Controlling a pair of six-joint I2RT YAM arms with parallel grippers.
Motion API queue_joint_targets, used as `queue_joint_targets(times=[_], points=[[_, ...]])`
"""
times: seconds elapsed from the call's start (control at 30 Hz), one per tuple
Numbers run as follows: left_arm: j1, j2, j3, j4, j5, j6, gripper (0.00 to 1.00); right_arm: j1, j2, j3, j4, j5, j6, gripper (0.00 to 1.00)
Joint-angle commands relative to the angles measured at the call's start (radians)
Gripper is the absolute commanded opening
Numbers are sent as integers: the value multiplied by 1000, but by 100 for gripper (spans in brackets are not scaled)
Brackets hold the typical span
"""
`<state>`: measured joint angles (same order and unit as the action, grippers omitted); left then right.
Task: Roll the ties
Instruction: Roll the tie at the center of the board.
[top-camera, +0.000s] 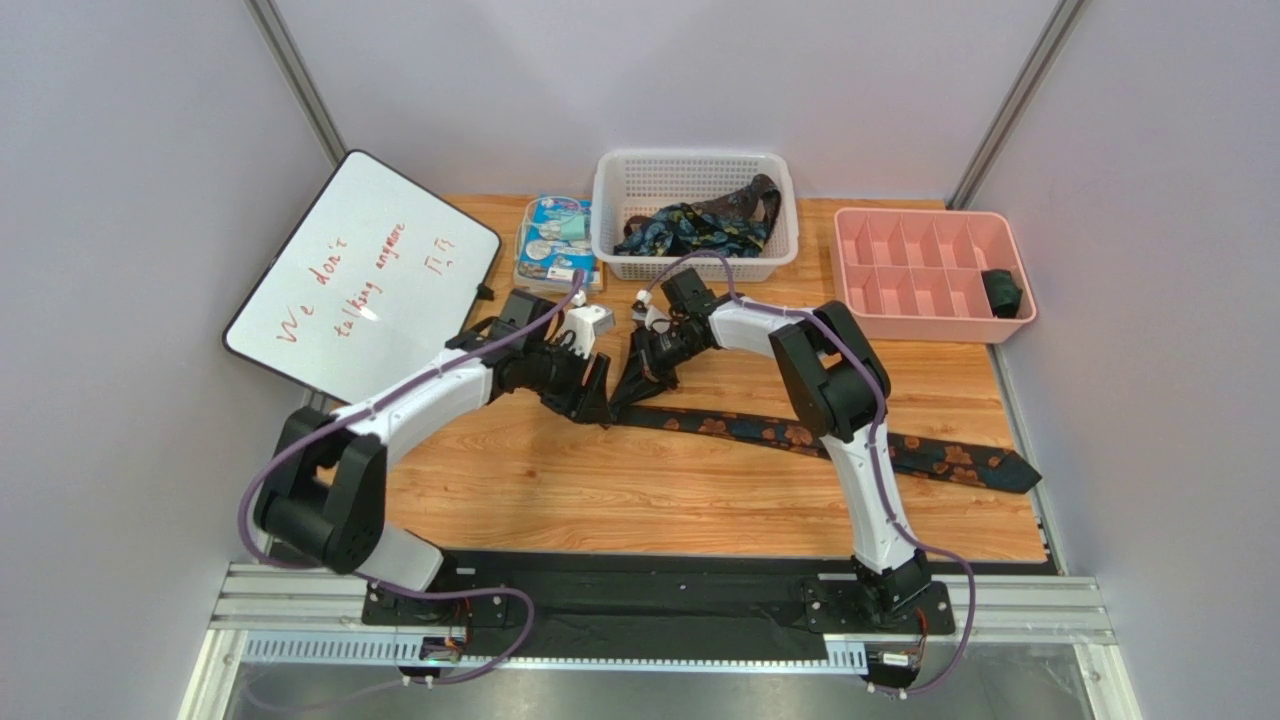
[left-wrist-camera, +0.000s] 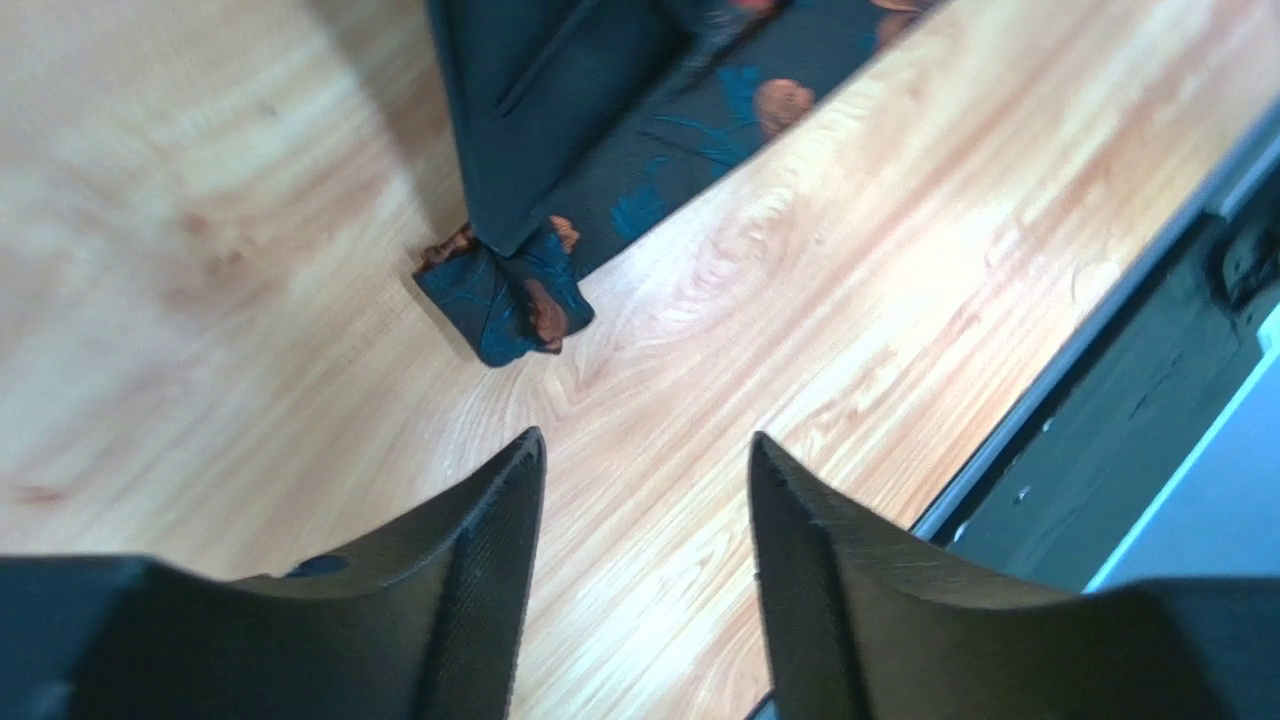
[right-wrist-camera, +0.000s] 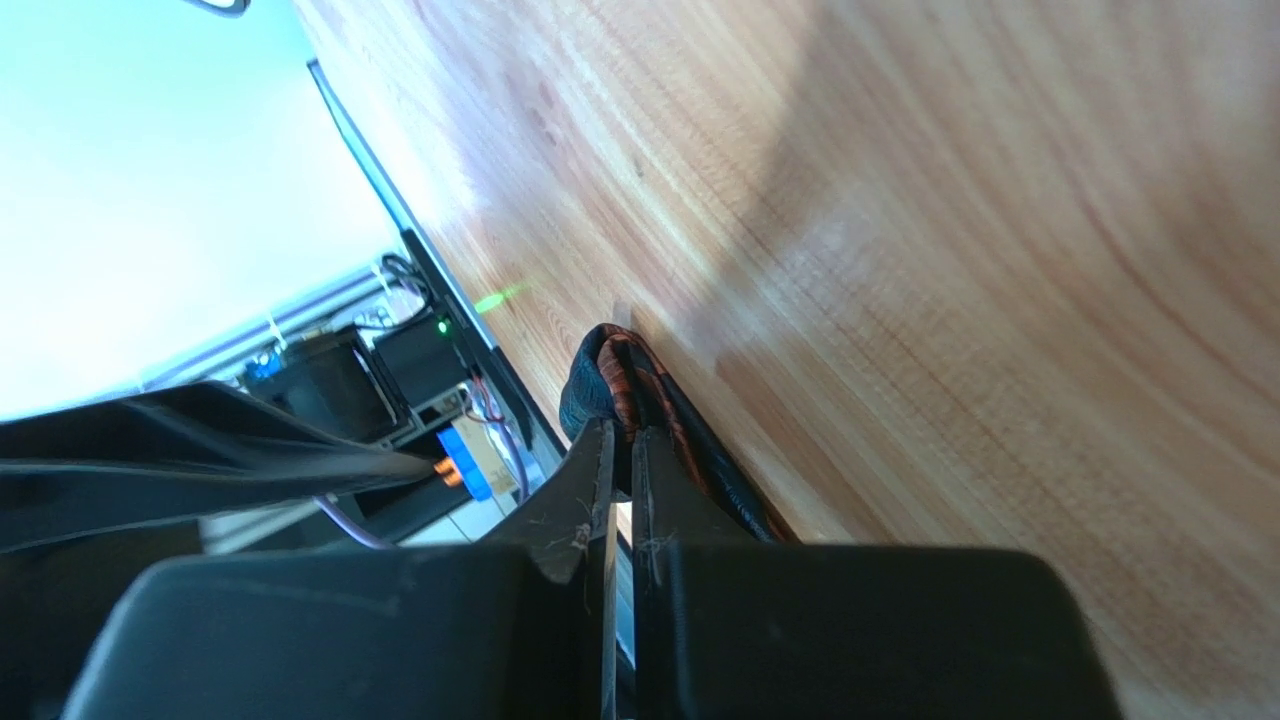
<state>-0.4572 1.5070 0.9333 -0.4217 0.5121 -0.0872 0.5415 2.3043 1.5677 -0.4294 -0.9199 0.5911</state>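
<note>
A dark navy tie with orange-brown blotches lies slanted across the wooden table. Its left end is folded into a small bundle. In the left wrist view my left gripper is open just short of that bundle, with only bare wood between its fingers. In the top view the left gripper sits at the tie's left tip. My right gripper is shut, with the tie's fabric pinched at its tips. From above, the right gripper stands right beside the left one. More ties are heaped in the white basket.
A pink divided tray at the back right holds a dark roll. A blue-white packet lies left of the basket. A whiteboard leans at the back left. The black base rail runs along the near edge.
</note>
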Motion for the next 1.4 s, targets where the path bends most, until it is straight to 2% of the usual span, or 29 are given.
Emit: queue_joint_targets(times=[0.0, 0.07, 0.1, 0.13, 0.27, 0.5, 0.73, 0.9, 1.13, 1.37], points=[[8, -171, -37, -37, 98, 402, 65, 0, 32, 14, -20, 18, -108, 0], [6, -240, -65, -61, 137, 518, 66, 2, 29, 6, -9, 1, -140, 0], [6, -261, -77, -74, 191, 641, 66, 3, 29, 2, -5, -8, -149, 0], [8, -284, -109, -83, 213, 694, 81, 3, 29, -8, 13, -29, -152, 0], [-1, -382, -194, -37, 273, 836, 81, 20, 26, -35, 47, -65, -174, 0], [-92, -381, -272, 29, 149, 837, 82, 44, -16, -158, 122, -108, -145, 0], [-150, -341, -314, 86, 85, 851, 82, 52, -62, -262, 228, -165, -114, 0], [-222, -278, -288, 86, -16, 827, 81, 55, -82, -296, 261, -169, -103, 0], [-248, -110, -171, 35, -113, 690, 80, 55, -95, -316, 293, -168, -100, 0], [-288, -94, -185, 57, -176, 681, 79, 55, -115, -351, 319, -177, -99, 0]])
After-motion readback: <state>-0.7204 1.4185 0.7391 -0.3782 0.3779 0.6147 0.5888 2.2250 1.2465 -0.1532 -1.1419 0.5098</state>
